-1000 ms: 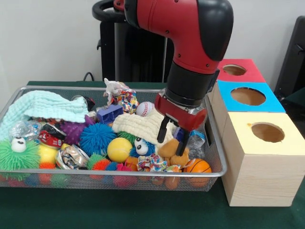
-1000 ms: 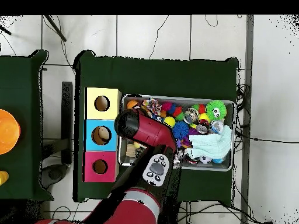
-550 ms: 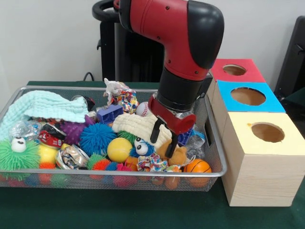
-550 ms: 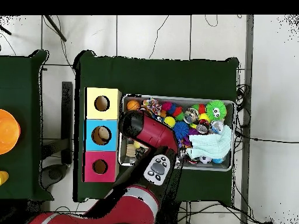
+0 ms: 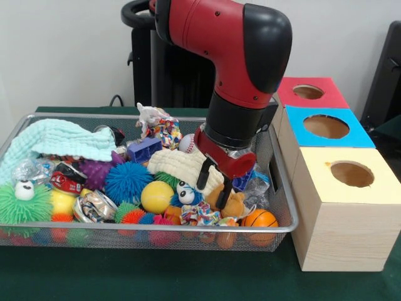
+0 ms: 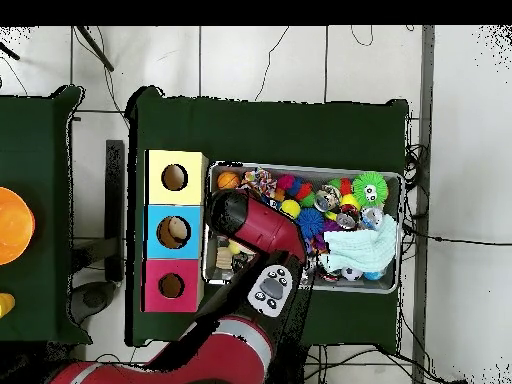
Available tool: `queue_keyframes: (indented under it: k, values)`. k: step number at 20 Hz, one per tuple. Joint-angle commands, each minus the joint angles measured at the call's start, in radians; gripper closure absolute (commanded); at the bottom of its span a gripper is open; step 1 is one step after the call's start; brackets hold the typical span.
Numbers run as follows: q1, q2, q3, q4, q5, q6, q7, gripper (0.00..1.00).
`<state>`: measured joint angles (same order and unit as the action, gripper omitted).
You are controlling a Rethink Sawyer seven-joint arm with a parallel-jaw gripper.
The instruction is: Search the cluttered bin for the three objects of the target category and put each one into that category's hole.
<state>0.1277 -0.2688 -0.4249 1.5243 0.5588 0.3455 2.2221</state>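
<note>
Tabletop [image 5: 156,276], green cloth, carries a wire-mesh bin [image 5: 150,227] and, just beside it, three wooden boxes in a row.

Arm [image 5: 241,59], red and black, is seen reaching down into the bin's end nearest the boxes; in the overhead view it hides only the middle of that end of the bin.

Boxes: yellow-topped box [image 5: 351,207], blue-topped box [image 5: 326,128], red-topped box [image 5: 310,92], each with one round hole. Nothing is seen in or over any hole. Which category is wanted cannot be read from the views.

Bin contents, thickly piled: a mint cloth [image 5: 59,141] at the far end from the boxes, a cream knit cloth [image 5: 178,166] mid-bin, a blue spiky ball [image 5: 127,182], a green fuzzy ball with eyes [image 5: 24,202], a yellow ball [image 5: 156,196], a small basketball [image 5: 259,219], a baseball [image 5: 190,143], crushed cans and rope toys between.

Gripper [image 5: 213,187]: jaws are apart, two dark fingers lowered onto a brown plush toy [image 5: 230,202] beside the cream cloth; nothing is clamped yet.

Progress, as judged: no object is shown delivered, the bin appears full. The search-and-grasp stage is in hand; a closing on the plush toy, a lift, a carry to a hole, and the remaining objects are all left to be done.
</note>
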Motion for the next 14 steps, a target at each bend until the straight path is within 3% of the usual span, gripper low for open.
queue_keyframes:
  k: [1,9,10,14]
  values:
    - [-0.028,0.055,0.07,0.025,0.053,0.035,0.251,0.0]
    - [-0.042,0.031,0.094,0.047,0.085,-0.019,0.257,0.0]
    - [-0.036,0.032,0.092,0.047,0.088,-0.024,0.252,1.0]
    - [-0.032,0.036,0.087,0.045,0.09,-0.032,0.25,1.0]
